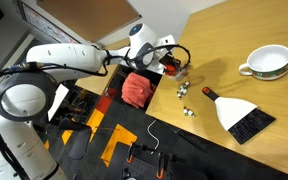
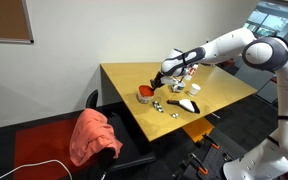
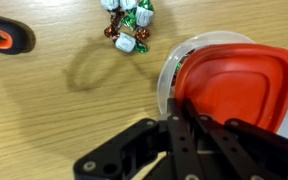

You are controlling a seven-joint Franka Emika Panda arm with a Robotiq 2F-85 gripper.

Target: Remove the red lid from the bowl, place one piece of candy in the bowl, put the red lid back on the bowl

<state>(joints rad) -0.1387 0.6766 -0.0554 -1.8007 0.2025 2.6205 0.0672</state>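
Observation:
In the wrist view the red lid (image 3: 234,88) lies tilted over the small clear bowl, whose rim (image 3: 170,78) shows at the lid's left side. My gripper (image 3: 180,118) is shut on the lid's near edge. Several wrapped candies (image 3: 129,25) lie on the wooden table beyond the bowl. The inside of the bowl is mostly hidden by the lid. In both exterior views the gripper (image 1: 168,64) (image 2: 157,84) is near the table's edge, with the red lid (image 2: 146,95) under it and candies (image 1: 184,90) (image 2: 160,103) beside it.
A large white bowl with a green band (image 1: 267,63) stands further along the table. A dustpan brush (image 1: 240,115) (image 2: 187,104) lies near the candies; its orange and black handle (image 3: 4,37) shows in the wrist view. A red cloth (image 1: 136,88) (image 2: 92,135) lies on a chair beside the table's edge.

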